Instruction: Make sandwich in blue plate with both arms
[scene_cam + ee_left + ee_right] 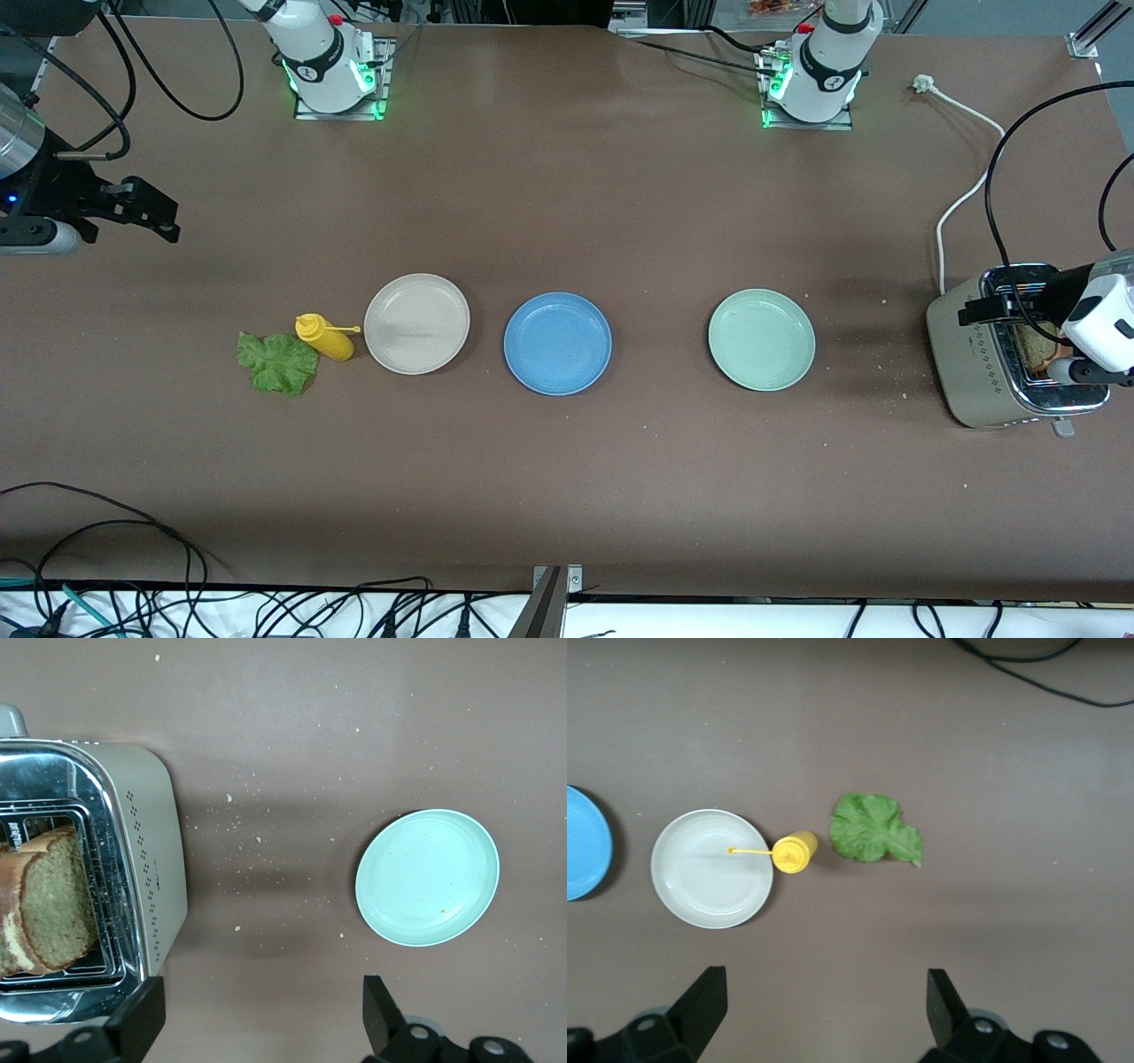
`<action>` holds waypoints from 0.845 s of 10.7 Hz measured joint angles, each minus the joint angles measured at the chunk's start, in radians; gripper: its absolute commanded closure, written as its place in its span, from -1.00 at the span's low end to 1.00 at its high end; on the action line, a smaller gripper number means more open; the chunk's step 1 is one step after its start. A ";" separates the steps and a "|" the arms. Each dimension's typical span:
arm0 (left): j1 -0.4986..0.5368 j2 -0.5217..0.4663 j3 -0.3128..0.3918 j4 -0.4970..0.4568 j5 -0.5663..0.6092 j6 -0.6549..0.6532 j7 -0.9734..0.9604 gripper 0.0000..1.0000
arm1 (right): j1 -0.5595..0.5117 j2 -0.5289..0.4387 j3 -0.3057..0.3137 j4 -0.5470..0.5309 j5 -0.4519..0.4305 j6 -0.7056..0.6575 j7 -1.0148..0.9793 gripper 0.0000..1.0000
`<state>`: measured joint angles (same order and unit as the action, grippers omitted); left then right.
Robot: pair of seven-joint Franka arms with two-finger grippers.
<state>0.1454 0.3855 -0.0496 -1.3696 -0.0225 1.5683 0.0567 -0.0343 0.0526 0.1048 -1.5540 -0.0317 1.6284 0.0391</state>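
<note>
The blue plate (557, 343) lies empty mid-table, between a beige plate (416, 323) and a pale green plate (761, 339); its edge shows in the right wrist view (580, 855). Brown toast slices (53, 904) stand in the toaster (992, 372) at the left arm's end. The lettuce leaf (277, 361) lies flat on the table, also seen in the right wrist view (873, 828). My left gripper (974, 307) is open and empty over the toaster's side toward the green plate (259, 1014). My right gripper (166, 220) is open and empty, high over bare table at the right arm's end (822, 1001).
A yellow squeeze bottle (325, 337) stands between the lettuce and the beige plate, its nozzle over the plate's rim. The toaster's white cord (961, 168) runs toward the left arm's base. Crumbs dot the table near the toaster. Cables lie along the table's front edge.
</note>
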 measured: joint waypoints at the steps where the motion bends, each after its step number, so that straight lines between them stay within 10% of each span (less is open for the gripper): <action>1: -0.002 -0.001 -0.002 0.000 0.000 0.001 0.000 -0.97 | -0.001 0.000 -0.010 0.000 0.038 -0.001 0.000 -1.00; 9: 0.005 -0.012 0.008 0.000 0.000 0.002 0.000 -1.00 | -0.001 0.000 -0.026 0.000 0.069 -0.045 0.000 -1.00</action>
<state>0.1501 0.3732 -0.0413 -1.3692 -0.0225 1.5700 0.0572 -0.0355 0.0526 0.0791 -1.5538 0.0372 1.5839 0.0389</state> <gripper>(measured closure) 0.000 0.000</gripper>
